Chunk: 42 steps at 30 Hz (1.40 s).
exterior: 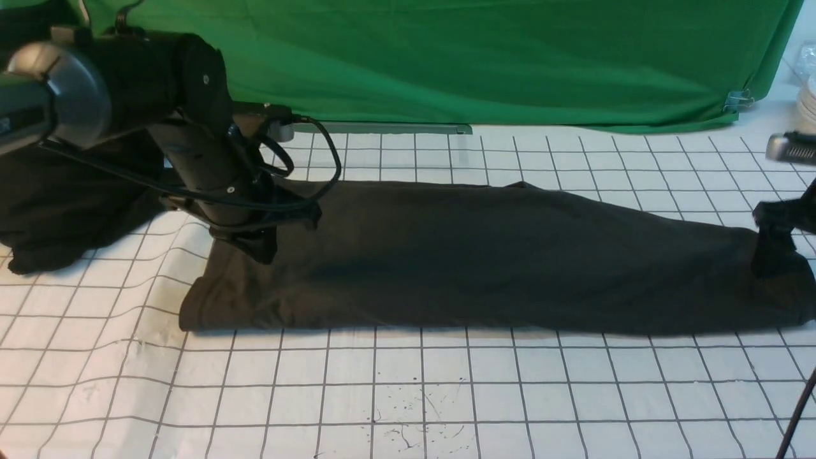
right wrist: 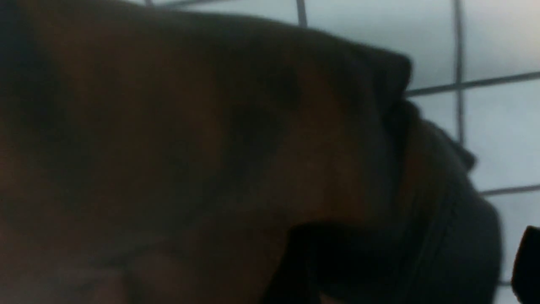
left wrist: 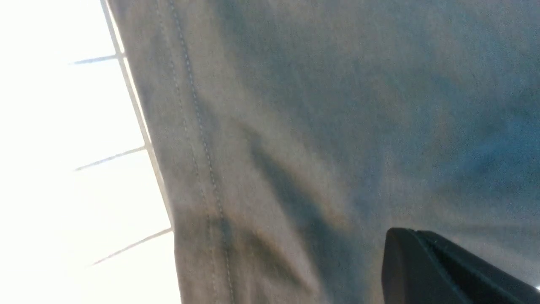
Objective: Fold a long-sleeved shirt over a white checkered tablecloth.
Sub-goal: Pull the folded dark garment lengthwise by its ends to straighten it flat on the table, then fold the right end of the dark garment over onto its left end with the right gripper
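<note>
Presently, long-sleeved shirt (exterior: 484,255) lies as a long dark band across the white checkered tablecloth (exterior: 395,382), green backdrop (exterior: 478,57) behind; my left pincer (exterior: 258,245) pressed together at its left end, right pincer (exterior: 774,258) spread at its right.

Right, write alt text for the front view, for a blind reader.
A dark grey long-sleeved shirt, folded into a long band, lies across a white checkered tablecloth. The left gripper sits at its left end, the right gripper at its right end.
</note>
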Tool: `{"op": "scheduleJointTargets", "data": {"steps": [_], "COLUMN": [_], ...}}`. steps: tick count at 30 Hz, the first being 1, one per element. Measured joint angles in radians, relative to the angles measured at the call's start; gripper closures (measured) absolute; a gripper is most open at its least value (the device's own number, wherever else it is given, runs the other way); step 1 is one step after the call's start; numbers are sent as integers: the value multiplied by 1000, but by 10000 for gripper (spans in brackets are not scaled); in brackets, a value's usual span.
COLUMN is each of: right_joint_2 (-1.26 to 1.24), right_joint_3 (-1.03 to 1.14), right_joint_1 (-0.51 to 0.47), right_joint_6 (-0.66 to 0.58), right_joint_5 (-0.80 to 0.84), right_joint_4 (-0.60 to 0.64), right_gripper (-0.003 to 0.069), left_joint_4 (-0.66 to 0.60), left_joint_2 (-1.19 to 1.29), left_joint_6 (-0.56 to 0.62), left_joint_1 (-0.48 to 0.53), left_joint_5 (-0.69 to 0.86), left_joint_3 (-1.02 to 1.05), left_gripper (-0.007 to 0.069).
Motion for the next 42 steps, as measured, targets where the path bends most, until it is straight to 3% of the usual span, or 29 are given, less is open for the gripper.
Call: {"op": "scheduleJointTargets", "data": {"steps": [2,5,9,11,20,25,34,38,42], "right_joint_2": [20,35,36,35,-7,-79,-221,-214,-182], "right_joint_3": [0,-2,-3,-9,-85,-105,-183,-252,-316], "right_joint_1": [0,0,2,0,-76,-49,223,429,567], "right_joint_6": [0,-14,-64,-77,19,29,80,116,149], "right_joint_5": [0,3,4,13,92,100,105,107,103], "right_joint_4": [0,10,19,15,-144,-167,-134,15,87], "right_gripper": [62,159,481,597,617,618,618,618,618], "left_joint_4": [0,0,6,28,74,82,79,41,28], "left_joint_2": [-4,-23,-52,-70,-192,-241,-273,-273,-273], "left_joint_6": [0,0,0,0,-8,-10,-27,-27,-27], "left_joint_1": [0,0,0,0,0,0,0,0,0], "left_joint_5": [7,16,20,29,102,109,98,98,98], "left_joint_3": [0,2,2,2,2,2,2,2,2], "left_gripper": [623,623,623,623,623,623,623,623,623]}}
